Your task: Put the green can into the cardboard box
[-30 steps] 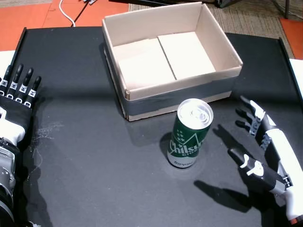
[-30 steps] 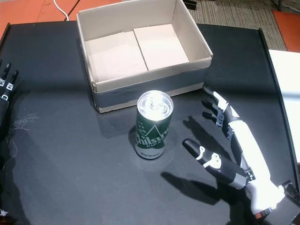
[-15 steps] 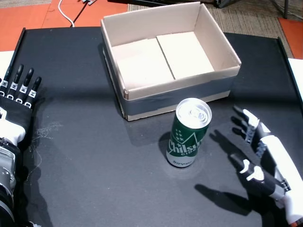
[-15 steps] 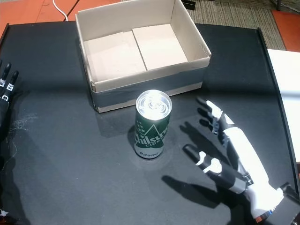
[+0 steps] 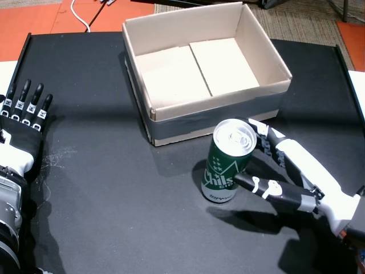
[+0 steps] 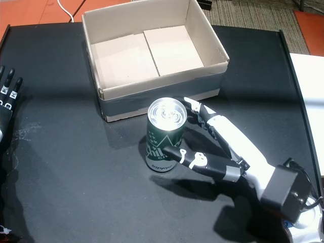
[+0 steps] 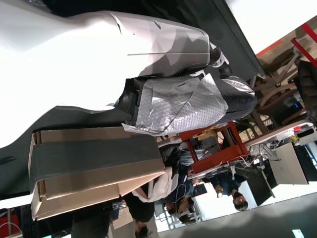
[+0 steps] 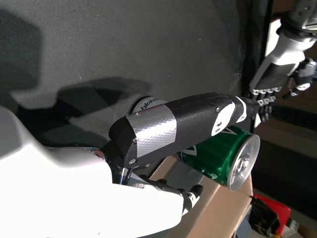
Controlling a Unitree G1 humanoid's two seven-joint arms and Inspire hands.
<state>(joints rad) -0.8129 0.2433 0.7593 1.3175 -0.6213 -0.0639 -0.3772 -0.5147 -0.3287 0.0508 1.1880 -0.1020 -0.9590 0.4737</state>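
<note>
At the far left edge of the black table [image 5: 85, 188] the left hand [image 5: 21, 123] lies flat, palm up, fingers spread and holding nothing, well apart from everything else. Right of it, toward the far side, the cardboard box [image 5: 258, 94] stands open and empty, its floor made of two flaps, a dark band of tape round its near wall.

Just in front of the box's near wall stands the green can [image 5: 226, 162], upright, not yet moved toward the box. It is dark green with white lettering and a triangle mark, and a silver top with the pull tab apparently unopened. If sealed and full, it should feel fairly heavy and stiff; the smooth metal wall looks slippery, so a wrap round the middle of the body seems the safest hold.

The right hand [image 5: 285, 171] reaches in from the right, thumb on the near side, fingers [image 5: 267, 138] behind the can. It is cupped round the can; whether it grips yet, I cannot tell.
</note>
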